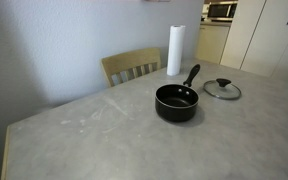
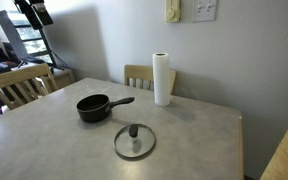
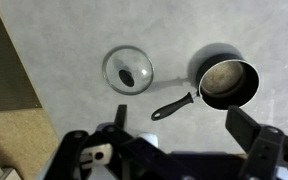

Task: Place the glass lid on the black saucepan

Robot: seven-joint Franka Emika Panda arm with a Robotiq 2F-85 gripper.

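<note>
The glass lid (image 1: 221,89) lies flat on the grey table beside the black saucepan (image 1: 176,102), knob up. Both show in both exterior views, with the lid (image 2: 135,141) nearer the camera than the saucepan (image 2: 93,107) in the second. In the wrist view the lid (image 3: 128,70) and the saucepan (image 3: 228,83) lie far below, with the pan's handle pointing toward the lid side. My gripper (image 3: 180,115) is open and empty, high above the table over the spot between them. The pan is empty.
A tall white paper-towel roll (image 1: 174,50) (image 2: 162,79) stands at the table's far edge near the wall. Wooden chairs (image 1: 132,66) (image 2: 19,85) stand at the table's sides. The table's edge (image 3: 24,95) and tan floor show in the wrist view.
</note>
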